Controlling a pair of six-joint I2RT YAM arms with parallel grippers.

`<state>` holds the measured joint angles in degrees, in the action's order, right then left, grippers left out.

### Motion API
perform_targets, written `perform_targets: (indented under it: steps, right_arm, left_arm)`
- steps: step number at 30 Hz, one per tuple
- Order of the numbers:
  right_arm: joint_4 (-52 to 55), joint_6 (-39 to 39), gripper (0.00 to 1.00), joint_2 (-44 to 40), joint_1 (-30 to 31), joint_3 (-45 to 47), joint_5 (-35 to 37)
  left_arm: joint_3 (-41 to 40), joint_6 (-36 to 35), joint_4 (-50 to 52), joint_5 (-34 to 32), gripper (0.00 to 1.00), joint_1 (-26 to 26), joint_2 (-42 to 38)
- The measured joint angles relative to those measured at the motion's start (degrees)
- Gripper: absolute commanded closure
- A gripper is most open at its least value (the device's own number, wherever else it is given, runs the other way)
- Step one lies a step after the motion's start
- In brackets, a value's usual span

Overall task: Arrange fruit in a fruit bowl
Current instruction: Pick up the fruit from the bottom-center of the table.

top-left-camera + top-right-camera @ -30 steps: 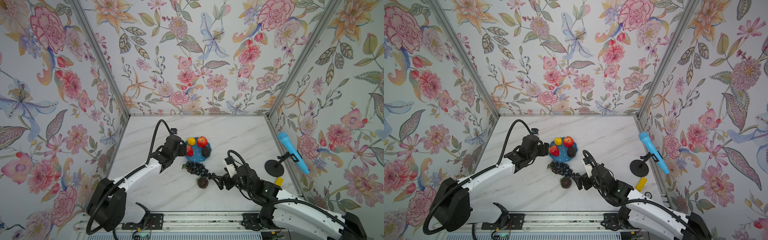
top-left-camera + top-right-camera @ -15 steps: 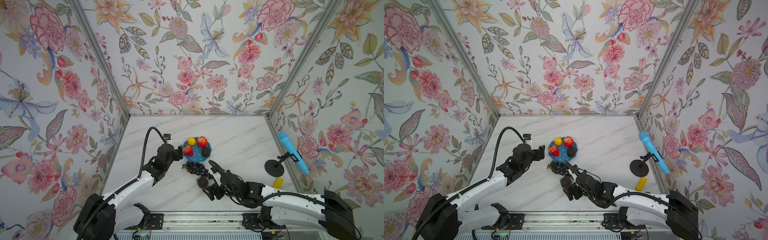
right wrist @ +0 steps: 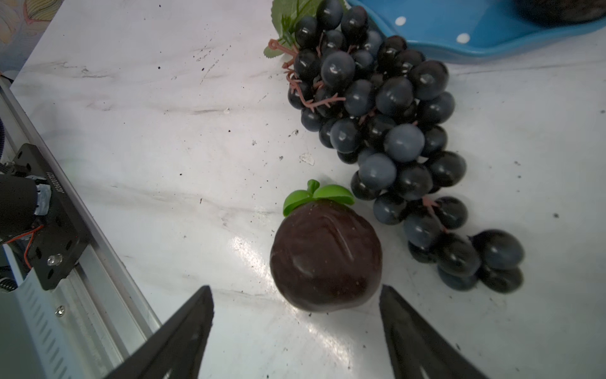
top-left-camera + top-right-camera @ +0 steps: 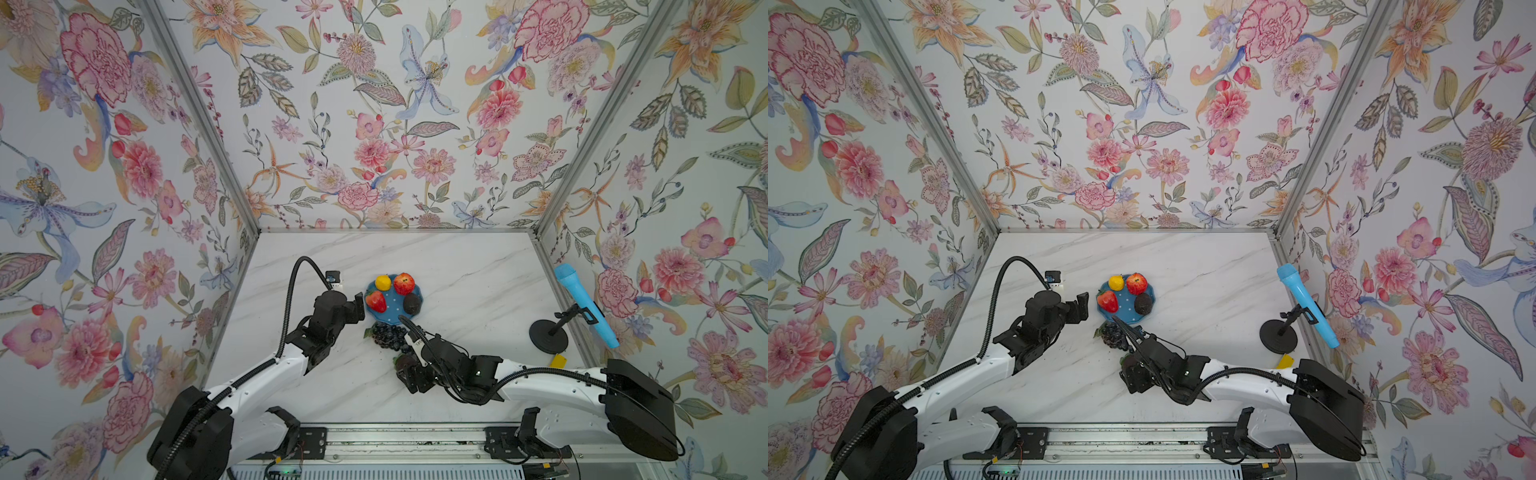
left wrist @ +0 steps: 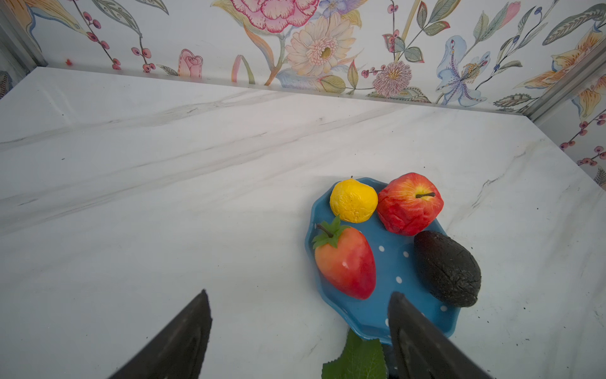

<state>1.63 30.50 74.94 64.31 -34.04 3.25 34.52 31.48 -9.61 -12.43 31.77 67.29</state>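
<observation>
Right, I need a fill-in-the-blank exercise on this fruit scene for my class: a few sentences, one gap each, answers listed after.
The fruit bowl holds ____ fruits.
The grape bunch and the round dark fruit lie ____ (inside/outside) the fruit bowl.
The right gripper faces the round dark fruit with jaws ____ (open/shut).
The round dark fruit's leaves are ____.
Missing words: four, outside, open, green.

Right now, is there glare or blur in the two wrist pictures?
Right wrist view: bright glare lies on the marble table beside the round dark fruit; the grape bunch shows small highlights. Left wrist view: soft, even light; the strawberry looks sharp.
</observation>
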Motion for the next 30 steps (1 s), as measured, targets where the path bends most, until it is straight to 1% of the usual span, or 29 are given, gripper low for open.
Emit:
perform_targets:
  steps: [3,10,17,26,30]
  right_arm:
    - [-0.31,-0.02,0.21,1.05,-0.24,-0.07,0.04]
    - [-0.87,-0.20,0.25,3.30,-1.03,-0.52,0.02]
    - [-1.46,-1.14,0.32,5.60,-1.18,-1.64,0.04]
    - [-2.49,-2.43,0.31,8.35,-1.18,-2.29,0.70]
    - [-3.61,-2.84,0.35,9.16,-1.18,-2.29,0.85]
  left_arm:
    - [-0.07,-0.02,-0.22,0.00,0.14,0.00,-0.02]
    - [-0.07,-0.02,-0.74,0.00,0.14,-0.02,-0.02]
    - [-0.07,0.00,-0.74,0.15,0.14,-0.02,-0.02]
    - [-0.07,0.44,-0.74,0.17,0.14,-0.28,-0.02]
    - [-0.07,0.44,-0.74,0.17,0.14,-0.28,-0.02]
